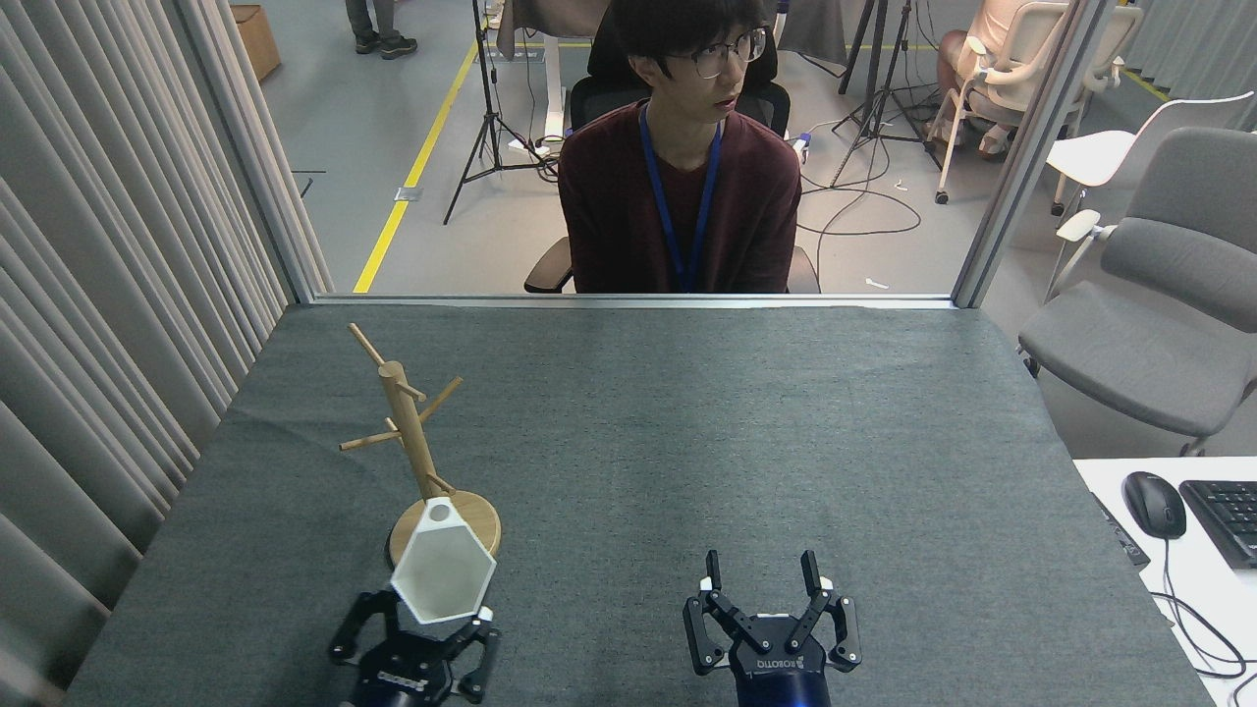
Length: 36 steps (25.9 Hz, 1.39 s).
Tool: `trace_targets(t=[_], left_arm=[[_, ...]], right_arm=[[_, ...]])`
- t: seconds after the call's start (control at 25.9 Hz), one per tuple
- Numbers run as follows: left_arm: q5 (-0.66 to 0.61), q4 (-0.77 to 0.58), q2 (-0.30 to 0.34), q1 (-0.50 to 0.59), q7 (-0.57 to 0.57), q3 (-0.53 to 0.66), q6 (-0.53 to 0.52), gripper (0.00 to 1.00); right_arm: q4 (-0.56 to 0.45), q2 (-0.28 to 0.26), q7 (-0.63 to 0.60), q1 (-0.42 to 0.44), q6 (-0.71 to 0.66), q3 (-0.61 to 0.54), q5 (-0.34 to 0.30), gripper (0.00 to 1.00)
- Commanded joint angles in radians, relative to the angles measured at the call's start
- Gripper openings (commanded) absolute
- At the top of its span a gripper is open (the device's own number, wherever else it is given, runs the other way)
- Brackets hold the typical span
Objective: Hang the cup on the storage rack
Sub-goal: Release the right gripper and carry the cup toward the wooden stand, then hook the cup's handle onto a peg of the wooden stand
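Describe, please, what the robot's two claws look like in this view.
Both are black linkage claws on dark blue glossy bodies. The right claw has two thin black fingers with small white pieces near their bases and white lettering, seen upside down, on its body. The left claw looks alike, with fainter lettering. No cables show.

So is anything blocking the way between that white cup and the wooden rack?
Nothing visible does. The left gripper holds the cup just in front of the rack, overlapping its round base in this view. The table around the rack is bare cloth, and the right gripper sits open, well off to the side.
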Motion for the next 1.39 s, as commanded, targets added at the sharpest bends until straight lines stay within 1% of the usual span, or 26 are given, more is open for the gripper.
trace_targets(t=[0.0,0.12,0.19,0.31,0.42,0.62,0.77,0.93,1.08,1.12,1.16,1.2,1.24,1.27,1.35], left_arm=[[0.0,-0.054,0.027,0.016,0.005,0.099,0.002,0.57],[-0.012,-0.057,0.041,-0.01,0.005,0.133,0.022,0.57],[-0.073,-0.04,0.059,-0.076,0.005,0.139,0.056,0.57],[-0.135,0.02,0.061,-0.13,0.006,0.153,0.074,0.57],[-0.162,0.087,0.062,-0.189,0.008,0.161,0.096,0.57],[-0.201,0.175,0.062,-0.245,0.025,0.162,0.105,0.57],[-0.209,0.179,0.065,-0.248,0.028,0.161,0.105,0.57],[-0.273,0.202,0.061,-0.245,0.028,0.159,0.105,0.59],[-0.278,0.228,0.058,-0.249,0.032,0.159,0.106,0.61],[-0.278,0.235,0.058,-0.251,0.032,0.159,0.109,0.63],[-0.278,0.241,0.058,-0.251,0.034,0.158,0.12,0.71],[-0.276,0.244,0.058,-0.252,0.034,0.156,0.132,0.82],[-0.276,0.245,0.058,-0.254,0.034,0.156,0.135,0.98],[-0.276,0.247,0.058,-0.255,0.035,0.155,0.135,0.99],[-0.276,0.245,0.056,-0.254,0.035,0.153,0.135,0.99]], right_arm=[[0.004,-0.004,-0.001,0.002,-0.009,-0.001,0.014,0.98],[0.006,-0.004,-0.001,0.0,-0.009,-0.001,0.015,0.98],[0.012,-0.004,-0.001,0.002,-0.009,-0.001,0.015,0.98],[0.012,-0.004,-0.001,0.003,-0.009,-0.001,0.017,0.98],[0.014,-0.004,-0.001,0.005,-0.009,-0.001,0.018,0.98],[0.012,-0.004,-0.001,0.003,-0.01,-0.001,0.018,0.98],[0.014,-0.004,-0.001,0.002,-0.01,-0.001,0.018,0.98],[0.014,-0.002,-0.001,-0.001,-0.009,-0.001,0.018,0.98],[0.014,-0.002,-0.001,-0.001,-0.01,-0.001,0.018,0.98],[0.014,-0.002,-0.001,0.0,-0.01,-0.001,0.018,0.98],[0.014,-0.002,-0.001,0.0,-0.01,-0.001,0.018,0.98],[0.014,-0.002,-0.001,0.0,-0.01,-0.001,0.018,0.98],[0.014,-0.002,-0.001,-0.001,-0.01,-0.001,0.018,0.98],[0.014,-0.002,-0.001,-0.001,-0.01,-0.001,0.018,0.98],[0.014,-0.002,-0.001,-0.001,-0.01,-0.001,0.018,0.98]])
